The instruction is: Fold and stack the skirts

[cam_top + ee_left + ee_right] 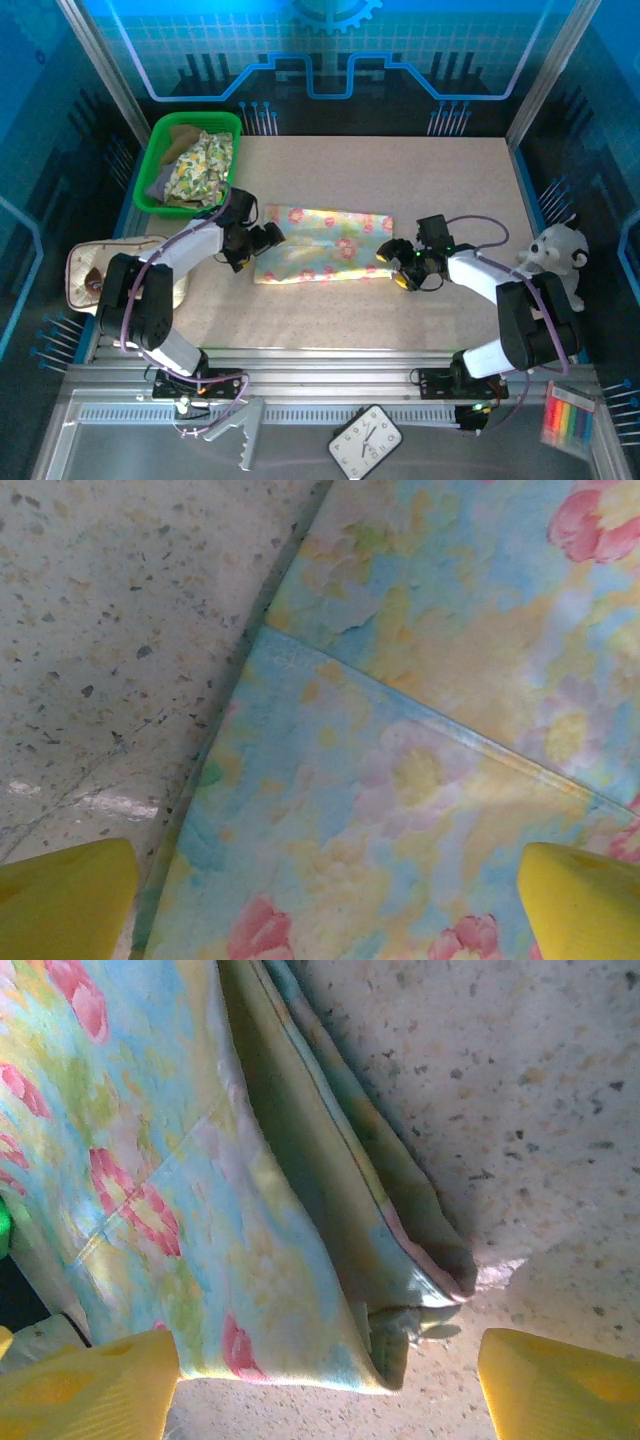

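Observation:
A folded skirt [320,243] in pastel yellow and blue with pink flowers lies flat mid-table. My left gripper [268,238] is open at its left end; in the left wrist view the yellow fingertips [60,900] straddle the skirt's layered edge [400,780], one over bare table. My right gripper [392,252] is open at the skirt's right end, where the folded corner [400,1310] lies between its fingertips [565,1385]. A green basket [160,140] at the back left holds a yellow small-print skirt [200,165], with olive-tan cloth [185,135] and lavender cloth [158,186] partly hidden under it.
A beige brown-trimmed pouch [90,275] lies at the left edge behind my left arm. A white plush toy [555,260] sits at the right edge. On the front ledge are a clock [365,440] and coloured markers [567,418].

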{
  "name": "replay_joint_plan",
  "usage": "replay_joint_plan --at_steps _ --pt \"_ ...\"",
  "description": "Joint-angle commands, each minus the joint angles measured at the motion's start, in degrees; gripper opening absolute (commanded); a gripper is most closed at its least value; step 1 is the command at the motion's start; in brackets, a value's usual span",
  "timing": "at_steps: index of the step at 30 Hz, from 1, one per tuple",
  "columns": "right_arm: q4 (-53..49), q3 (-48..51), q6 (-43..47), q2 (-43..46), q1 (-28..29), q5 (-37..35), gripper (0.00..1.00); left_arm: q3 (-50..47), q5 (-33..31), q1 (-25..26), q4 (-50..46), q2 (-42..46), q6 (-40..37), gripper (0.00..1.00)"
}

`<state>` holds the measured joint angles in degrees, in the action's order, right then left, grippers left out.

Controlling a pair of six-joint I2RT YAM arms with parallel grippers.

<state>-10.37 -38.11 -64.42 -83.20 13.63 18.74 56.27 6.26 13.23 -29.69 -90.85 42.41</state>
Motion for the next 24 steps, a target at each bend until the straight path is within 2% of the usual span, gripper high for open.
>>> replay_joint_plan --at_steps 1,7,11,17,21,23,24 --pt "3.92 1.23 -1.82 -1.45 0.89 1.21 0.77 -0.99 1.33 -0.07 1.1 -1.39 -0.58 0.96" --pt "7.1 2.6 -3.41 -3.09 2.24 -1.85 0.65 -1.38 2.48 -0.11 2.16 -3.22 -0.93 0.89" --pt "13.66 5.83 -5.66 -2.53 2.7 -4.73 0.55 -1.78 3.13 -0.06 2.28 -3.66 -0.45 0.85" --pt "16.91 5.43 -2.86 -3.29 2.67 -5.97 0.24 -0.01 -1.17 -0.09 -2.64 0.75 -1.44 0.86" --pt "15.53 4.3 0.47 -3.2 2.75 -6.47 0.08 2.04 -3.89 0.45 -6.96 4.98 -2.02 0.87" --pt "14.97 3.92 1.51 -3.2 2.81 -6.65 0.01 3.89 -5.71 2.15 -8.96 5.98 -2.31 0.87" --pt "14.46 3.74 1.87 -3.13 2.81 -6.87 0.0 5.08 -6.4 3.51 -9.83 5.97 -2.51 0.87"
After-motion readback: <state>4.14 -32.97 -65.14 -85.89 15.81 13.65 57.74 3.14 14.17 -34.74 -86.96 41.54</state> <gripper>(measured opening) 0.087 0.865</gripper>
